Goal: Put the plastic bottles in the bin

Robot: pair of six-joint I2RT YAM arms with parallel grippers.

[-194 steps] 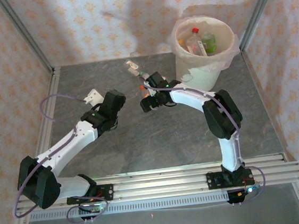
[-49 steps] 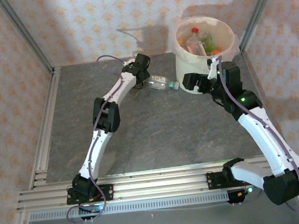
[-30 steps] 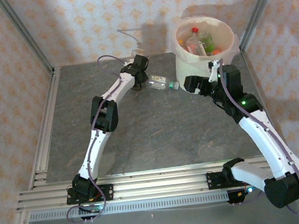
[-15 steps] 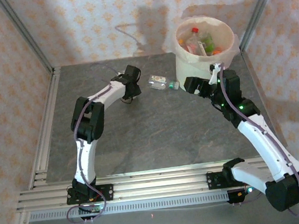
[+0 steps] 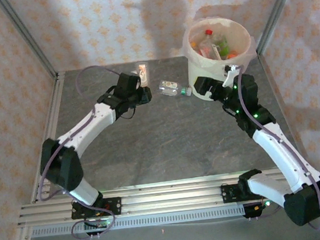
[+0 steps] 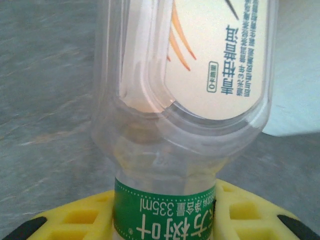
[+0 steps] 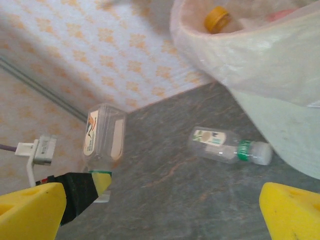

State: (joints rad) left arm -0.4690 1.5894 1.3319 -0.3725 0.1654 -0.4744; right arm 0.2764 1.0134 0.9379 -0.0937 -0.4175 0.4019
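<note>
My left gripper (image 6: 165, 216) is shut on the green-banded neck of a clear plastic bottle (image 6: 185, 75) with a white and orange label. In the top view that bottle (image 5: 142, 72) sticks out past the left gripper (image 5: 140, 87), at the back of the table. A second clear bottle (image 5: 174, 88) with a green neck band lies on its side between both grippers; it also appears in the right wrist view (image 7: 225, 146). My right gripper (image 7: 160, 215) is open and empty beside the bin (image 5: 193, 43), a white bucket with a pinkish liner holding several bottles.
The grey table (image 5: 168, 142) is walled by patterned panels at the back and both sides. A metal rail (image 5: 50, 137) runs along the left edge. The bin's liner (image 7: 260, 60) hangs close over the right gripper's far side.
The left arm has drawn back from the rear wall with the bottle in its gripper, its elbow swinging out to the left. The right gripper stays by the bin.
</note>
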